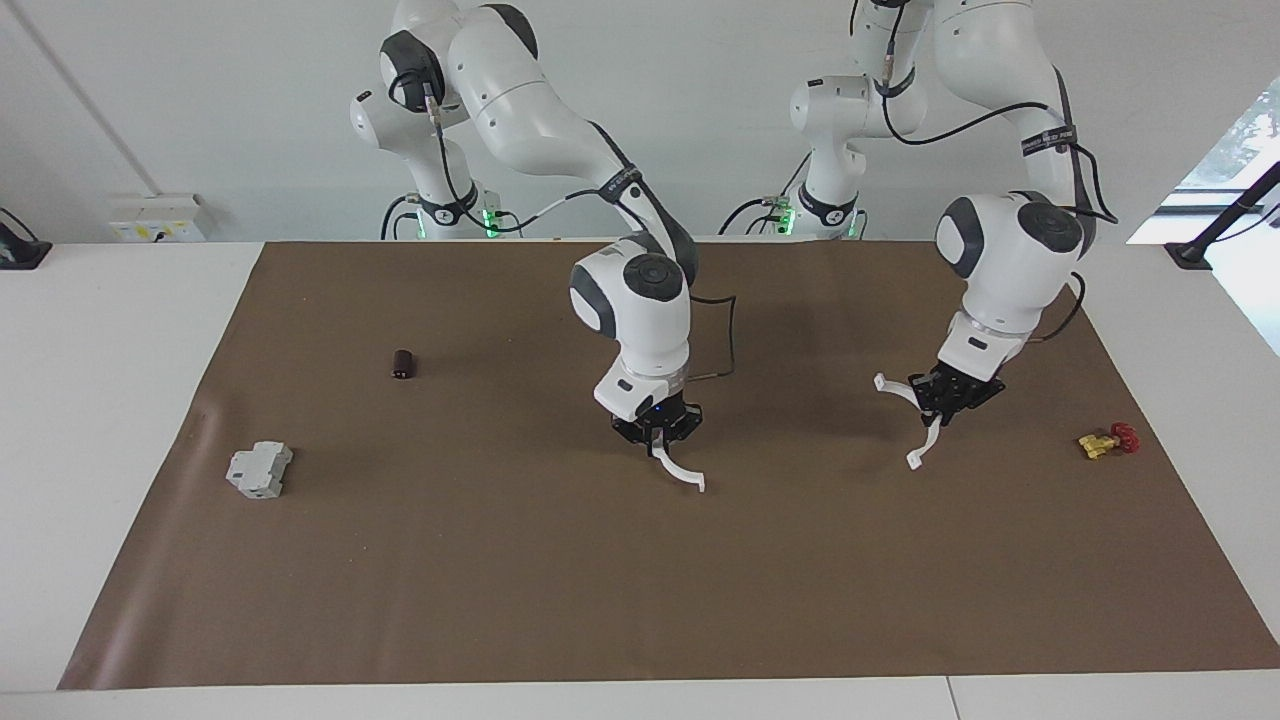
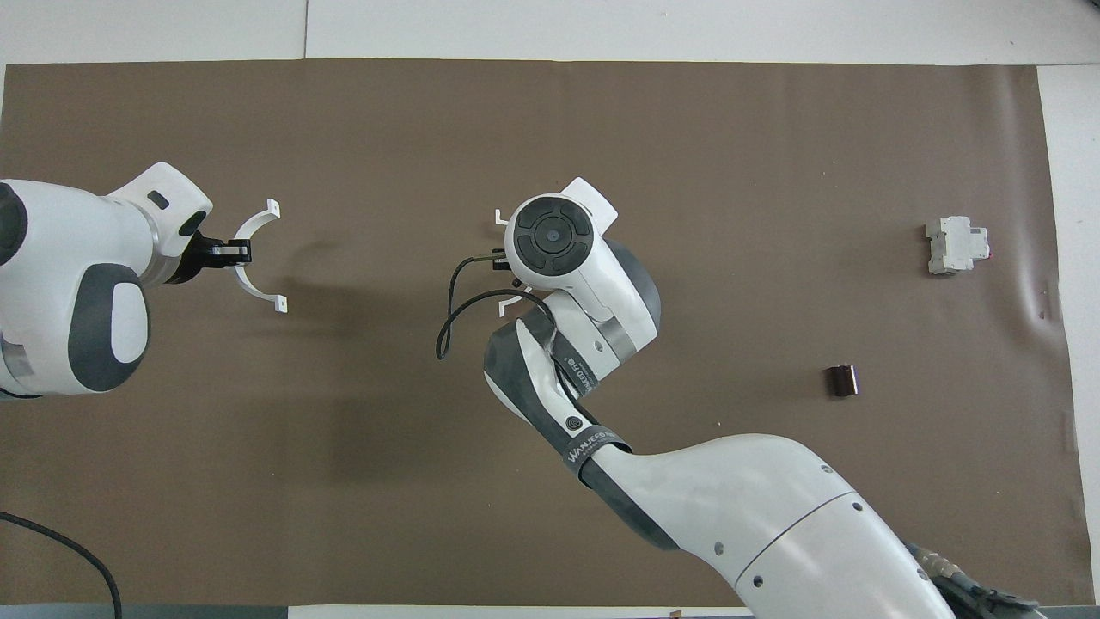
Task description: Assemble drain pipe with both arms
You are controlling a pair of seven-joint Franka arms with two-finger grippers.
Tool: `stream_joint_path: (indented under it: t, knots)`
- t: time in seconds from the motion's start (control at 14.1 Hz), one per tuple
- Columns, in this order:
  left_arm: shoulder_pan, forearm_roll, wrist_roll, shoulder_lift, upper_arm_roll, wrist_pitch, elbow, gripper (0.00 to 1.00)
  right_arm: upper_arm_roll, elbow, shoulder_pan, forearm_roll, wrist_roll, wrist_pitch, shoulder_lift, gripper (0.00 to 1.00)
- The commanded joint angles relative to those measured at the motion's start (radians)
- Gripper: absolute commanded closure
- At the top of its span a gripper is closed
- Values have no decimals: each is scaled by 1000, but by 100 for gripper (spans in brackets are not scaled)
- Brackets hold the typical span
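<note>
The drain pipe is in two separate white half-ring arcs, a wide gap apart. My left gripper is shut on one arc and holds it over the mat toward the left arm's end. In the overhead view this gripper grips that arc at its middle. My right gripper is shut on the other arc and holds it low over the middle of the mat. From overhead the right wrist hides most of that arc; only its tabbed ends show.
A brown mat covers the table. A grey boxy block and a small dark cylinder lie toward the right arm's end. A small red-and-yellow valve lies toward the left arm's end, near the mat's edge.
</note>
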Motion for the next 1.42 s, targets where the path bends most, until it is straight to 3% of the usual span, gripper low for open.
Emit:
stream_joint_path:
  t: [0.0,0.07,0.14,0.43,0.57,0.71,0.92,1.35]
  knots:
    - [-65,-7,-72,0,12,20,8,100,6,-25,-5,20,-5,41,-6,47]
    - [-78,-7,-87,0,12,29,8,100,6,-25,-5,20,-5,45,-6,18]
    - [-93,-7,-100,0,12,32,8,100,5,-17,-5,19,-4,42,-9,0]
    - [-186,16,-225,62,12,54,60,100,-2,62,-55,2,-14,-72,-46,0]
    - [-242,77,-320,95,12,57,83,100,-5,64,-106,2,-80,-169,-106,0]
    - [-295,153,-443,173,12,57,167,100,-6,63,-189,2,-146,-285,-187,0]
    - [-364,182,-535,265,12,55,244,100,-5,64,-311,8,-272,-451,-297,0]
    - [-400,191,-539,286,10,104,227,100,-6,69,-476,14,-419,-753,-505,0]
